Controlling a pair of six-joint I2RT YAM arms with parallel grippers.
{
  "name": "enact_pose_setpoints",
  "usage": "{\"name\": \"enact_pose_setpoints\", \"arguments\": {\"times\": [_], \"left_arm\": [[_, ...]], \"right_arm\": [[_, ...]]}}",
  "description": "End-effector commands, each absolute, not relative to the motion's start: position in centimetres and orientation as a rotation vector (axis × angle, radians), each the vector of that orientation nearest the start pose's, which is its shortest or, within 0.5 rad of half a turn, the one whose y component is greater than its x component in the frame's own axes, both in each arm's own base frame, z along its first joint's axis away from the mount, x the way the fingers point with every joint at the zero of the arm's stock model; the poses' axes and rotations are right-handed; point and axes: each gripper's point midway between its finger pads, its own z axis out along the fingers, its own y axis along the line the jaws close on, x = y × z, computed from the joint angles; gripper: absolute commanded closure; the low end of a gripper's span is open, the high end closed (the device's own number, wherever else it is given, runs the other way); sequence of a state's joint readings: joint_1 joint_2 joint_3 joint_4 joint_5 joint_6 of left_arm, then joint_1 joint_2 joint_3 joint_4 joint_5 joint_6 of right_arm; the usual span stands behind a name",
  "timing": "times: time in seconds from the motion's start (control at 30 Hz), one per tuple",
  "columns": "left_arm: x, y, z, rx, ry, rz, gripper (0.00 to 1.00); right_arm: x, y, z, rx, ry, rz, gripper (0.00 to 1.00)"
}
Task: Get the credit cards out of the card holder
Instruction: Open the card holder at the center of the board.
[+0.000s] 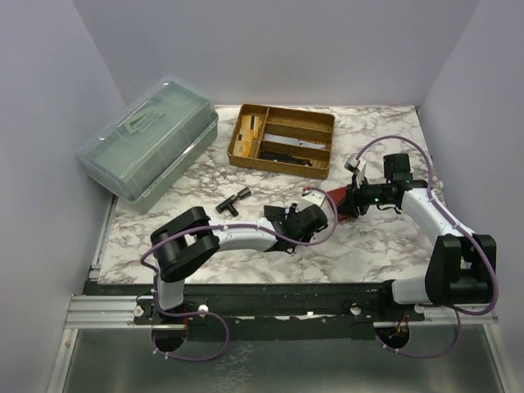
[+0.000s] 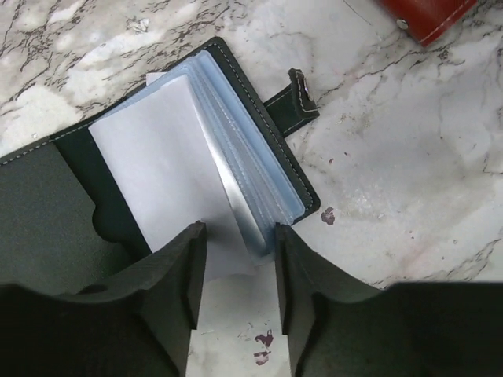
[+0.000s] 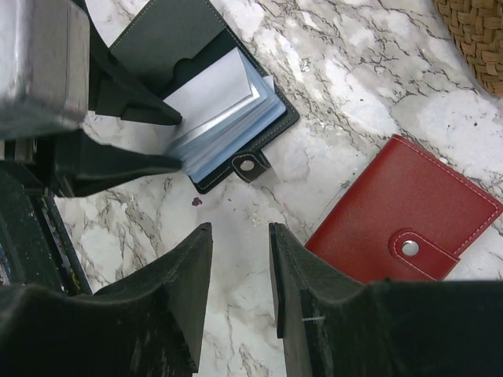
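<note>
Left wrist view: the holder is seen lying open on the table, with its dark covers spread and its snap tab turned outward. A stack of clear sleeves is fanned up from the spine. One card is shown on top of the stack, pale and almost white, plain-faced and rectangular, with its lower edge pushed a little past the sleeve mouths. Whether more cards are held in the sleeves behind it cannot be told.

The left gripper is held with its jaws apart on either side of that lower edge, and nothing is clamped. The right gripper is likewise spread wide and empty, and is poised over bare marble between the holder and a red wallet, touching neither.

The card is judged to be light, thin and fairly stiff, with a slick face that could slide between the pads unless it is pinched squarely. The sleeves are judged soft and slippery, and are easily caught along with it. Hold is best taken on the protruding lower edge alone, clear of the sleeve lips. The holder is light too and may be dragged or lifted with the card, so it would probably need to be pinned by the cover.
</note>
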State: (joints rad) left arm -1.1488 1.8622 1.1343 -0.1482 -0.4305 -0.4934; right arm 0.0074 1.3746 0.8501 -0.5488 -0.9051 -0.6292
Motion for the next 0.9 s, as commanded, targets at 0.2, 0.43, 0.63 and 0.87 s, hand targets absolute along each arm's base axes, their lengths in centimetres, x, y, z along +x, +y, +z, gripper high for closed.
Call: {"name": "enact_pose_setpoints", "arguments": {"times": [0.2, 0.43, 0.63, 0.87], "left_arm": [[23.0, -36.4, 5.2, 0.365, 2.350, -0.457, 0.80], [22.5, -34.4, 7.8, 0.039, 2.260, -0.845, 0.91], [22.3, -31.9, 8.3, -0.129, 2.195, -0.965, 0.94], [22.4, -28.3, 7.3, -0.347, 2.181, -0.933, 0.95]], "right_arm": [[27.1, 13.1, 11.6, -1.000, 2.028, 0.928, 0.59], [26.0, 14.2, 12.3, -1.023, 1.962, 1.028, 0.59], [24.7, 17.5, 13.4, -1.093, 1.883, 1.149, 0.59], [25.1, 22.3, 11.3, -1.153, 1.976, 1.125, 0.60]]}}
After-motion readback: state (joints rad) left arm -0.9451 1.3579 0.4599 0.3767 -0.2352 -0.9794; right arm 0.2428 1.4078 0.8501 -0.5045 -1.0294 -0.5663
